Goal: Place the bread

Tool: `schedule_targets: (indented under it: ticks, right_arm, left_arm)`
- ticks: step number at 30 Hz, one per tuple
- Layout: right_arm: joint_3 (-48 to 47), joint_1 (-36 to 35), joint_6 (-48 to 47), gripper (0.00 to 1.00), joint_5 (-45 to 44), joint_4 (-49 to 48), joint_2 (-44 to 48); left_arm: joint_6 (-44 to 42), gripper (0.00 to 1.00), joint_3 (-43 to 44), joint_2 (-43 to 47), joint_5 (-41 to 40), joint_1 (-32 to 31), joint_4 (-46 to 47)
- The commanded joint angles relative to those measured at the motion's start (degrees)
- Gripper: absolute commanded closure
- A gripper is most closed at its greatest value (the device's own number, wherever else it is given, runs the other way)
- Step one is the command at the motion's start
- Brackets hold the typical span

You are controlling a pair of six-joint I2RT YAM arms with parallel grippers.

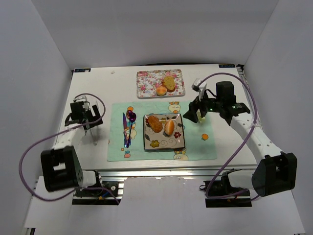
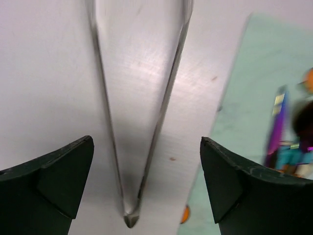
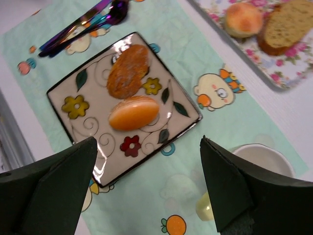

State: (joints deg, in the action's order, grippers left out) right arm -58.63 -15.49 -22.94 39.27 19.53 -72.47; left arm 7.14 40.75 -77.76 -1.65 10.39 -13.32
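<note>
Two pieces of bread lie on the square plate (image 1: 159, 143) in the middle of the top view. The brown roll (image 1: 155, 123) has its long axis running from upper left to lower right. The pale roll (image 1: 169, 127), just beside it on the right, lies nearly vertical in the frame.

The plate rests on a green placemat (image 1: 195, 147), with cutlery (image 1: 128, 128) on its left and a cup on its right. Above the mat, near the far edge of the desk (image 1: 112, 88), a floral tray (image 1: 144, 81) carries a round bun (image 1: 161, 90) and a bread slice (image 1: 169, 82).

The right end effector (image 1: 195, 116) hovers just right of the plate, spread wide and holding nothing. In its wrist view both rolls show above and between its fingers, and a white cup (image 3: 261, 159) sits by the right-hand one.

The left end effector (image 1: 87, 120) is at the left of the desk, well apart from the plate. It too is spread wide. Metal tongs (image 2: 129, 218) lie flat between its fingers, touched by neither, with the hinge at the bottom of the frame and the arms opening upward. There is bare desk to the left of the tongs and the mat's edge to their right.
</note>
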Motion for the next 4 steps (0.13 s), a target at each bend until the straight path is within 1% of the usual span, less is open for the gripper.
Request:
schedule_targets:
  ticks: [1,2,3,4]
  right_arm:
    - [-5.3,-0.7,9.3,0.1,-11.0,-2.2,-0.1]
    - [-5.3,-0.6,9.4,0.1,-11.0,-3.2,0.5]
    - [-4.8,-0.6,9.5,0.11,-10.2,-4.5,1.1]
    - [-4.1,-0.6,9.7,0.11,-9.0,-6.0,1.6]
  left_arm:
    - [7.0,0.02,0.4,10.6,3.6,0.2,3.0]
    - [10.9,0.02,-0.3,14.3,3.5,0.2,3.7]
    - [12.9,0.02,-0.6,15.9,2.9,0.2,4.1]
    - [14.7,0.02,-0.8,17.3,-0.9,0.2,4.3]
